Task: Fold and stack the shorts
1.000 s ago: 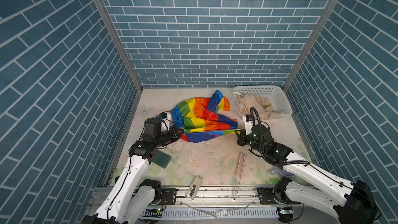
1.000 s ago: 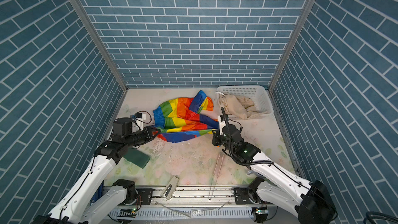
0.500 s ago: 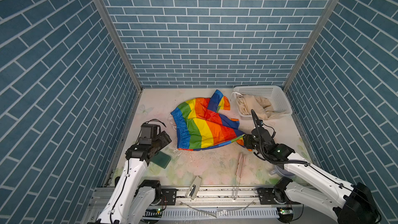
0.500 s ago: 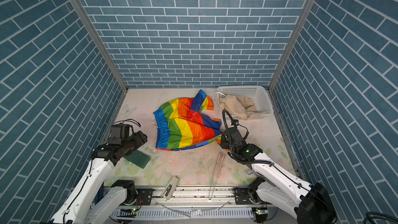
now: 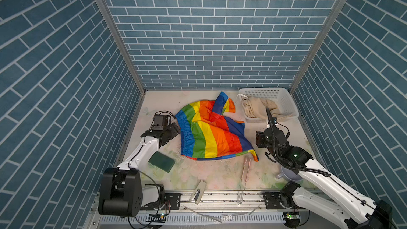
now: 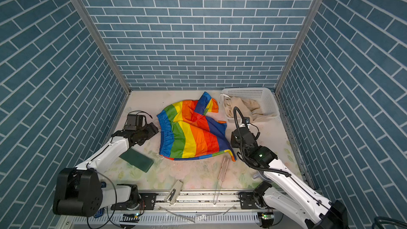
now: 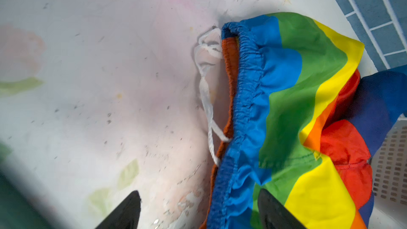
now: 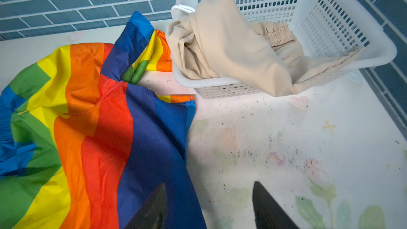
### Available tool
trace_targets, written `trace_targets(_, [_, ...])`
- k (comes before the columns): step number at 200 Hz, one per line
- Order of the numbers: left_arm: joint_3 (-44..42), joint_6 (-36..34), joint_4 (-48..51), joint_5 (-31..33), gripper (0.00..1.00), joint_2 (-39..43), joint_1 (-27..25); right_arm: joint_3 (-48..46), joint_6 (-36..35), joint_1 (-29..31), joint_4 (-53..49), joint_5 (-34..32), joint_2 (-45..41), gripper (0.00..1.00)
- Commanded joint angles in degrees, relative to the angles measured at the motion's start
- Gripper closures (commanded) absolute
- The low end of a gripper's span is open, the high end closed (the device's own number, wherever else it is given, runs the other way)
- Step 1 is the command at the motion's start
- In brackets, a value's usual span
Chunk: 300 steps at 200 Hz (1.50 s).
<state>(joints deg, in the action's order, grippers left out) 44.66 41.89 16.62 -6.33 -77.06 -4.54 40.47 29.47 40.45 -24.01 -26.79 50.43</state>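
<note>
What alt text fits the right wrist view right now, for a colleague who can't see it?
The rainbow-striped shorts lie spread and creased on the floral table, one leg end near a white basket whose front rim the beige shorts hang over. The right gripper is open and empty, poised above the rainbow pair's dark blue edge.

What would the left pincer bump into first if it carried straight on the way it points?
Most likely the blue waistband of the rainbow shorts, lying just ahead of the open left pincer. Height above the cloth is unclear.
</note>
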Motion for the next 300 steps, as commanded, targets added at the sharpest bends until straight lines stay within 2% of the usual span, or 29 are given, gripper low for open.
trace_targets(1, [2.35,-0.07,-8.05,-3.03,0.2,-5.44,-0.29,2.96,-2.43,-0.02,1.41,-2.41,1.93,0.38])
trace_targets(42, [4.46,0.17,-13.46,-3.33,0.25,-13.97,-0.91,5.31,-4.87,-0.1,4.74,-1.72,7.07,0.38])
trace_targets(61, [5.06,0.64,-15.86,-3.78,0.3,-17.84,-0.91,6.97,-6.18,-0.18,6.05,-1.18,9.38,0.38])
trace_targets(76, [5.72,1.35,-18.1,-4.78,0.4,-21.14,-0.91,8.66,-7.11,-0.24,7.14,-0.12,11.49,0.37])
trace_targets(95, [7.45,1.97,-19.74,-5.96,0.63,-24.96,-0.91,12.03,-7.76,-0.86,7.09,2.86,15.11,0.36])
trace_targets(109, [9.16,1.92,-19.32,-5.7,0.76,-26.37,-0.83,15.08,-7.85,-1.52,6.52,5.65,18.66,0.35])
trace_targets(139, [12.01,-0.28,-15.48,-2.96,0.88,-24.99,0.17,25.32,-8.22,-3.96,4.06,13.42,29.36,0.34])
trace_targets(172, [13.87,-2.15,-10.63,-0.56,1.0,-21.33,3.78,39.84,-10.08,-5.82,-0.24,16.84,43.89,0.35])
trace_targets(226, [19.28,-7.16,-1.88,9.08,1.0,-17.79,7.53,60.67,-9.76,-8.78,-1.08,23.54,63.36,0.36])
trace_targets(234, [20.59,-7.53,-0.81,9.07,0.93,-18.46,8.06,63.8,-10.03,-8.81,-1.23,24.3,65.96,0.36])
trace_targets(252, [23.14,-8.09,1.39,8.65,0.64,-19.61,8.4,70.69,-10.52,-8.81,-1.19,26.89,71.6,0.36])
trace_targets(260, [23.58,-8.0,1.72,8.37,0.57,-19.63,8.4,73.58,-10.58,-8.82,-1.16,28.03,74.09,0.35])
trace_targets(274, [24.02,-7.95,2.71,9.26,0.53,-18.87,8.32,79.56,-10.33,-8.89,-1.71,30.03,79.33,0.34])
trace_targets(300, [23.93,-8.31,5.34,13.13,0.57,-15.79,7.13,87.15,-9.08,-8.89,-0.38,29.29,86.66,0.27])
